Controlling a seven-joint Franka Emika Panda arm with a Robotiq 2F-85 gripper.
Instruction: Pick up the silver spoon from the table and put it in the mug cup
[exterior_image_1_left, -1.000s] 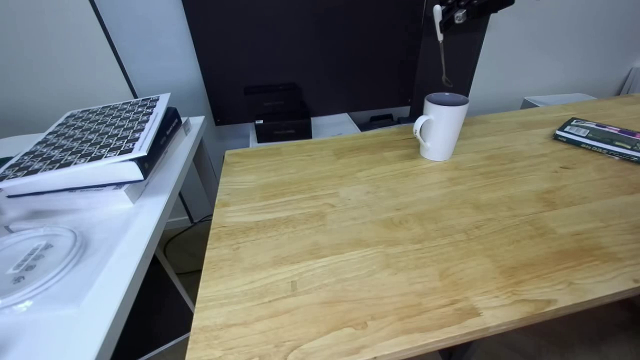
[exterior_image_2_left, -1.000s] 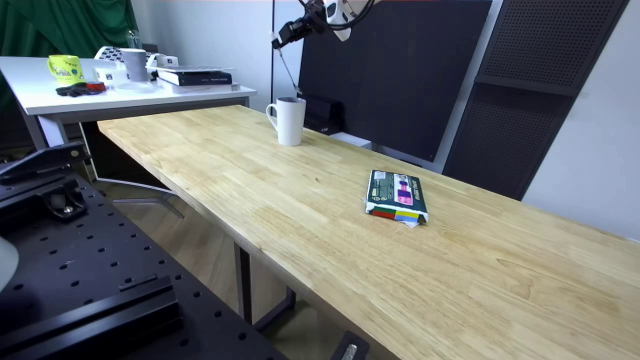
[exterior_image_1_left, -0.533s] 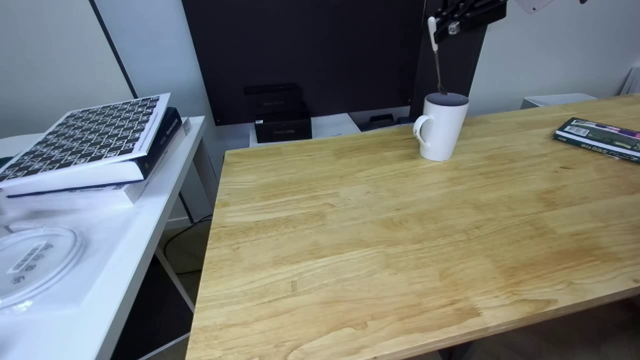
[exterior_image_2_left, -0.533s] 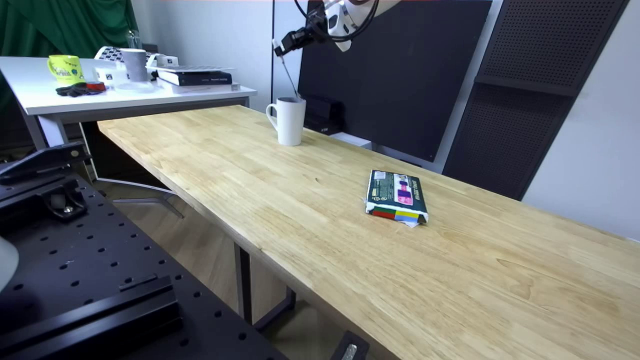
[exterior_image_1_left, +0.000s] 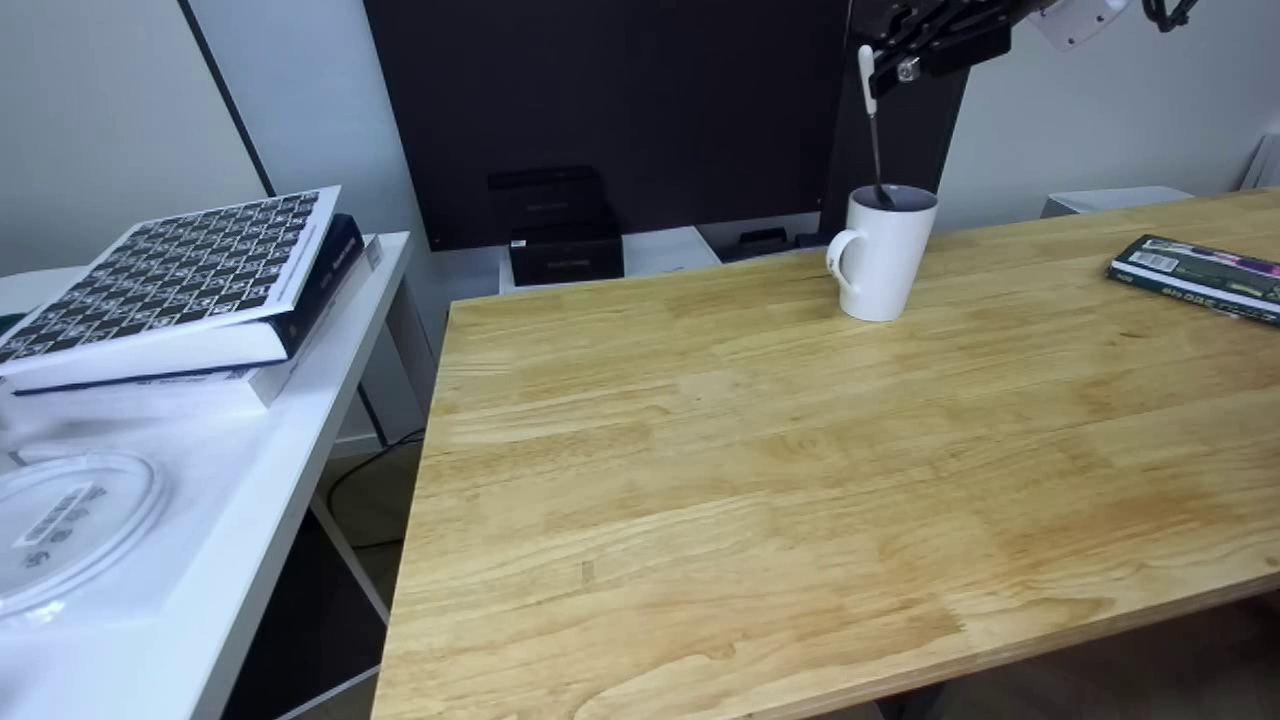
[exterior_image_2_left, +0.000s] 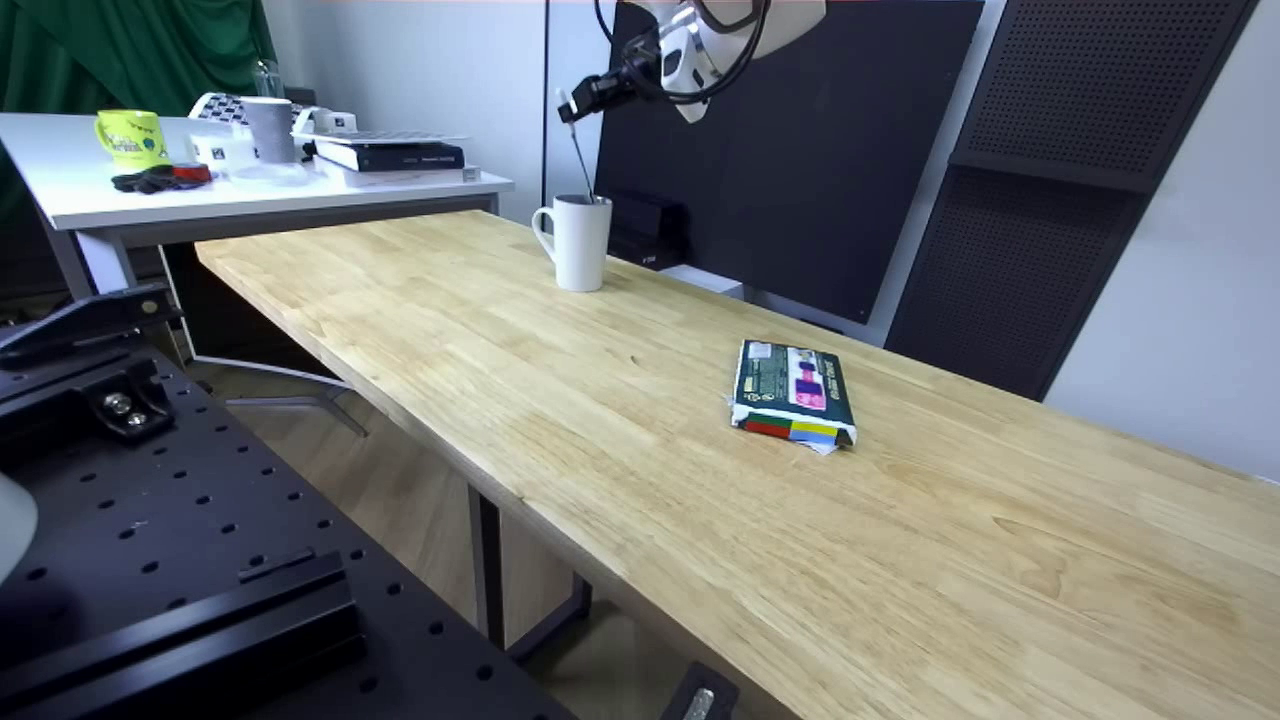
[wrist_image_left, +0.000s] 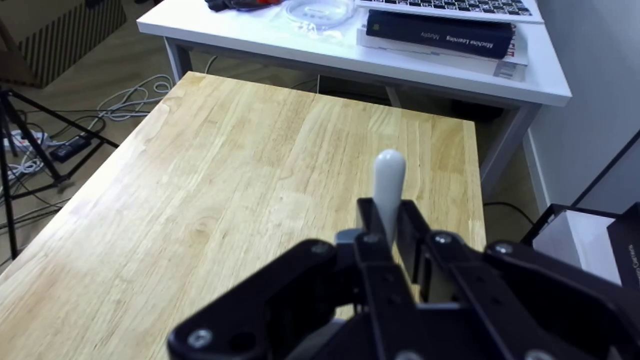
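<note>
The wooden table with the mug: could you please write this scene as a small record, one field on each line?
Mug: white, upright on the table
Spoon: lower end at the mouth of the mug; depth unclear
Gripper: closed on the spoon's white handle
Packet: dark green, flat on the table
Books: stacked on the white side table

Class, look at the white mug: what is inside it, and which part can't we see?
The lower end of the silver spoon dips into the mug cup, whose upper inside shows purplish grey. Its wall covers the bottom, so whether anything lies there cannot be seen.
</note>
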